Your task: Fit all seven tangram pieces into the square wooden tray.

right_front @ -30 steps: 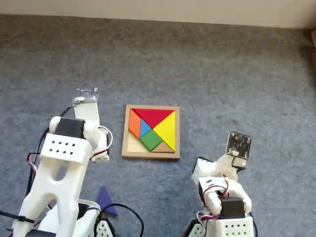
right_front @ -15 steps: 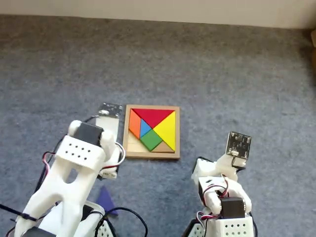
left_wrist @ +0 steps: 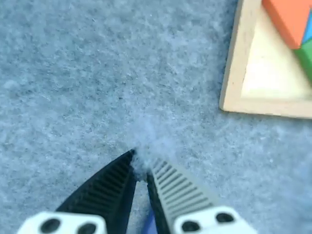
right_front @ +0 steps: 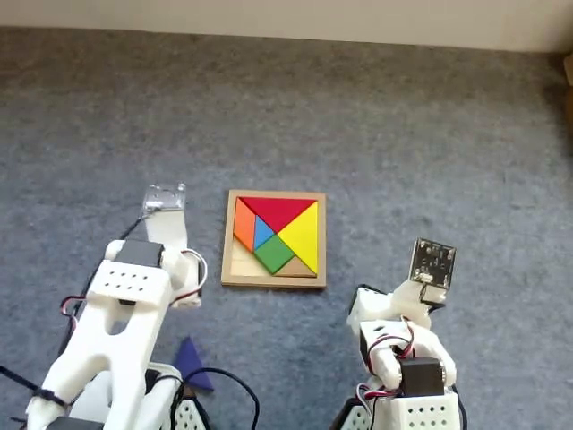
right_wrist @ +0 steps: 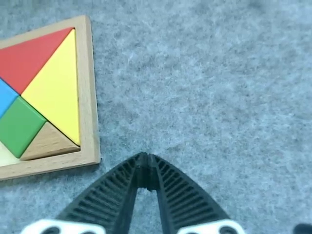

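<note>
The square wooden tray point(right_front: 274, 283) lies mid-carpet holding red point(right_front: 279, 211), yellow point(right_front: 304, 237), orange point(right_front: 243, 228), blue point(right_front: 262, 233), green point(right_front: 274, 254) and tan point(right_front: 300, 267) pieces. Its near-left corner slot point(right_front: 239, 262) is bare wood point(left_wrist: 273, 73). A purple triangle point(right_front: 191, 363) rests on the carpet by the left arm's base. My left gripper point(left_wrist: 141, 163) is shut just over the carpet, to the left of the tray's near-left corner point(left_wrist: 234, 92). My right gripper point(right_wrist: 146, 173) is shut above carpet, just off the tray's near-right corner point(right_wrist: 91, 151).
Grey carpet surrounds the tray on every side. The left arm point(right_front: 125, 296) stands to the tray's left and the right arm point(right_front: 403, 340) at the near right. Cables point(right_front: 233, 385) trail by the arm bases. A pale wall edge point(right_front: 286, 18) runs along the far side.
The left arm swung right toward the tray's left edge, then drew back left. The purple triangle, the tray and the right arm have not moved.
</note>
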You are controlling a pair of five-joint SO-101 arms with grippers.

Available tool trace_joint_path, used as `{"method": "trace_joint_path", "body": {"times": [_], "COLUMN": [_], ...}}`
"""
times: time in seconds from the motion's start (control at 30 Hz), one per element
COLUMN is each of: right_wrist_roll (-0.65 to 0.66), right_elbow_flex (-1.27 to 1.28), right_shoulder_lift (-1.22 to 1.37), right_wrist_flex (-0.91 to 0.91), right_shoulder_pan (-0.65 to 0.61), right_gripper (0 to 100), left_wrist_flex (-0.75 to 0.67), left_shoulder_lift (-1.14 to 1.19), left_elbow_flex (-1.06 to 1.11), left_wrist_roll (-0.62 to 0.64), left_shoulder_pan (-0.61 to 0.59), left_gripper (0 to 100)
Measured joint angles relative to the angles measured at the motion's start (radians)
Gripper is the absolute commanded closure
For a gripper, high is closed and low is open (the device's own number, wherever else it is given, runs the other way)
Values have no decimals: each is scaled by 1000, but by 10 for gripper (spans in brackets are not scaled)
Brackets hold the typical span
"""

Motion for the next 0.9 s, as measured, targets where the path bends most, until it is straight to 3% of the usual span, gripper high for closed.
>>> {"method": "trace_joint_path", "body": {"times": [0.2, 0.77, 0.9], "right_wrist_roll": [0, 0, 0], "right_elbow_flex": [0, 0, 0], "right_shoulder_lift": [0, 0, 0], "right_wrist_flex": [0, 0, 0], "right_shoulder_pan": [0, 0, 0], "right_gripper": [991, 991, 991], "left_wrist_flex": [-11, -71, -77], "left_shoulder_lift": [-153, -1135, -1151], "left_elbow_flex": [52, 588, 631], "left_wrist_roll": [2, 8, 6], "left_shoulder_pan": [-20, -64, -104], "left_gripper": [995, 995, 995]}}
